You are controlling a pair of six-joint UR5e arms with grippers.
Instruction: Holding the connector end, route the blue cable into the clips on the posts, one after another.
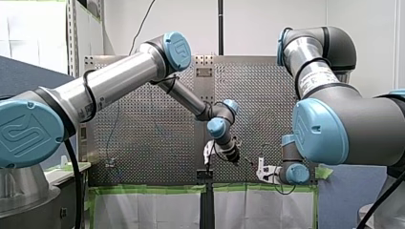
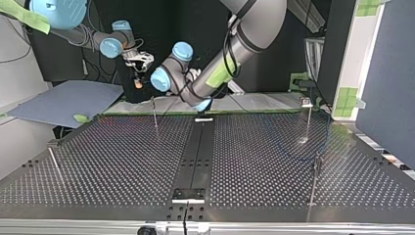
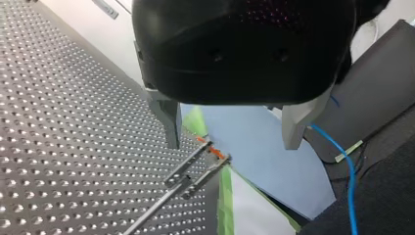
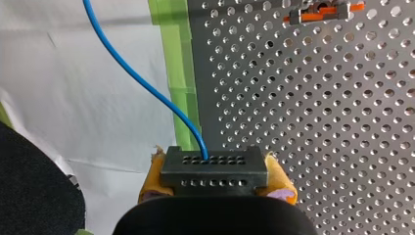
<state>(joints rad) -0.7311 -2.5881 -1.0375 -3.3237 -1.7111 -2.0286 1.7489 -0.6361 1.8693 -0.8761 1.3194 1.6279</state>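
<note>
Leftmost in the front view, a blue joint cap bears a raised mark, perhaps a maker's logo, too faint to read. Our left gripper hangs with its metal fingers spread and nothing between them, above an orange-tipped clip on a thin post of the perforated table. Our right gripper clamps its yellow pads on the black connector at the table's edge, and the blue cable curves away from it.

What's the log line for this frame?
right claw: shut on connector | blue cable: leaves connector | left claw: open, clip ahead | clip: no cable
</note>
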